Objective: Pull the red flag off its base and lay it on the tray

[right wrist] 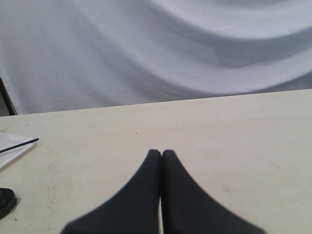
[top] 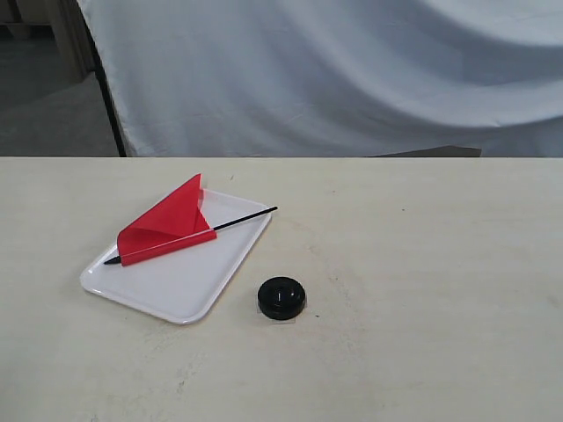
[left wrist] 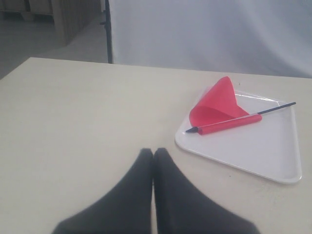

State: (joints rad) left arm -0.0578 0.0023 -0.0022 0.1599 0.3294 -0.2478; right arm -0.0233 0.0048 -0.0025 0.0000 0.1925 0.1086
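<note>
I see one red flag (top: 167,227) lying on one tray (top: 189,286), one base (top: 281,297) just beside it on the bench (top: 422,264). My left claw (left wrist: 153,152) and right claw (right wrist: 161,152) are closed, empty.

A cream table (top: 422,290) spreads beneath the left gripper (left wrist: 153,153) and the right gripper (right wrist: 161,153). Ahead of both, past its far edge, hangs a creased white cloth (top: 352,70), with a black pole (top: 110,105) at its edge.

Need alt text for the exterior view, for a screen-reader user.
A red flag lies on its side on a white tray on the left of a pale table, its thin black stick poking just past the tray's rim. The round black base sits empty on the table beside the tray, apart from it. A white cloth hangs behind.
</note>
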